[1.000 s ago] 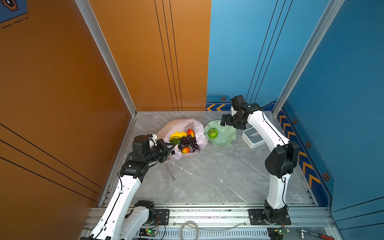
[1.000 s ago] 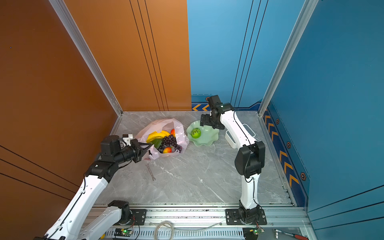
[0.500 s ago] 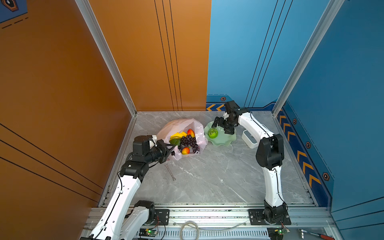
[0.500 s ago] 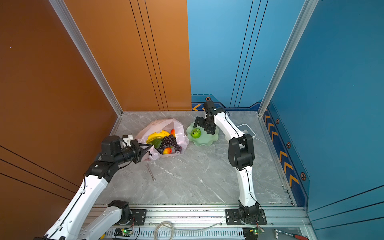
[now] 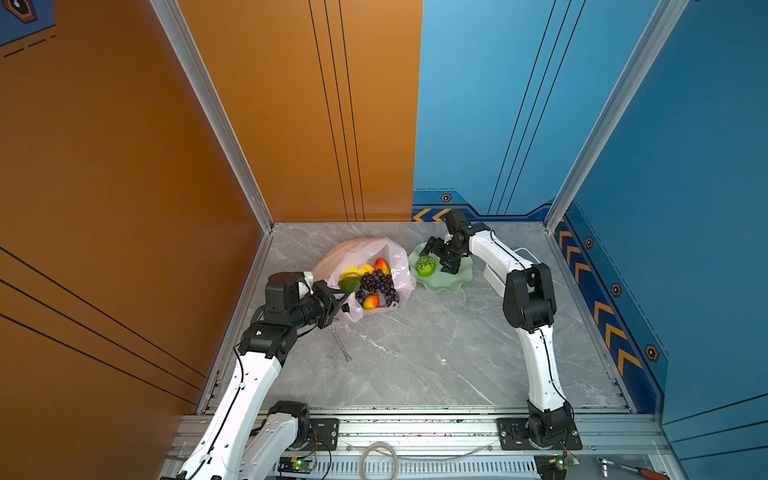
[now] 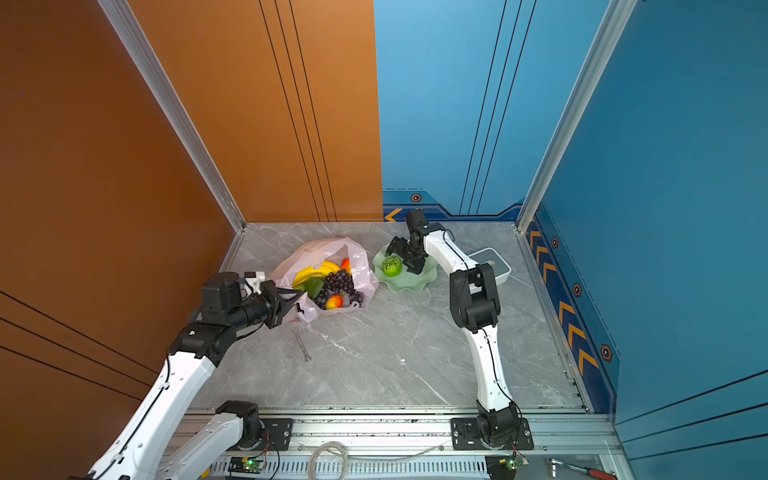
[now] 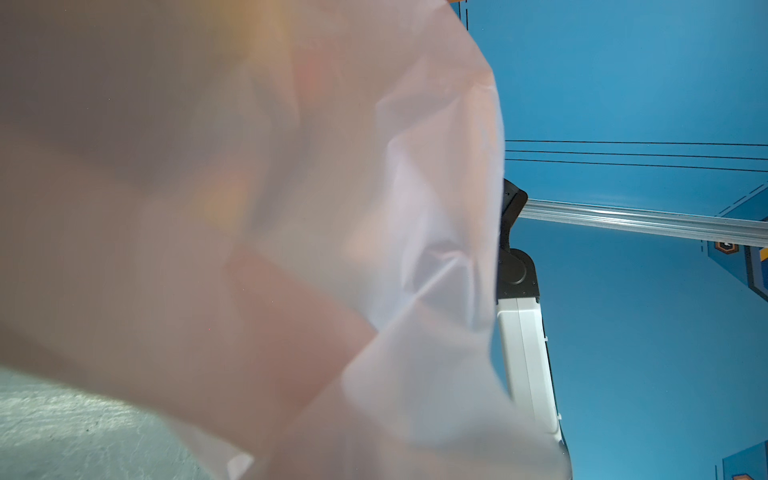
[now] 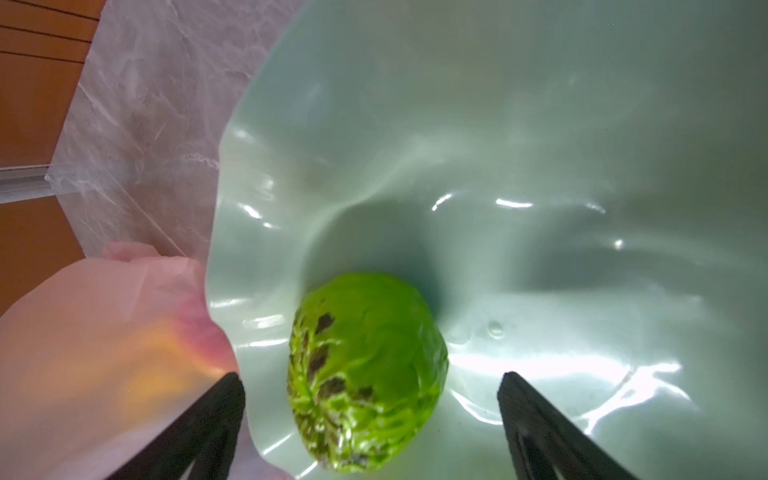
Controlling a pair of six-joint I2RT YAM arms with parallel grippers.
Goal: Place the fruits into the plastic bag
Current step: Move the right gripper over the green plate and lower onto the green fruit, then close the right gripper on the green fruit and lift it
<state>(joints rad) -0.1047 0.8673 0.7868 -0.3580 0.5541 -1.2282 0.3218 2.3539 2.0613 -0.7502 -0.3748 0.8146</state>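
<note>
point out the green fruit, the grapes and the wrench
green fruit [image 8: 365,370]: right wrist view, middle of its skin
grapes [image 5: 376,281]: a top view, centre of the bunch
wrench [image 5: 341,345]: a top view, middle of its shaft

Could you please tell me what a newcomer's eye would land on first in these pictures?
The colourful heap in the open plastic bag at the back left of the table: a yellow banana bunch, dark grapes and red-orange mangoes, with the left gripper shut on the bag's near edge. Next to it, a lone green fruit sits in a pale green dish, straddled by the open right gripper, untouched.
</note>
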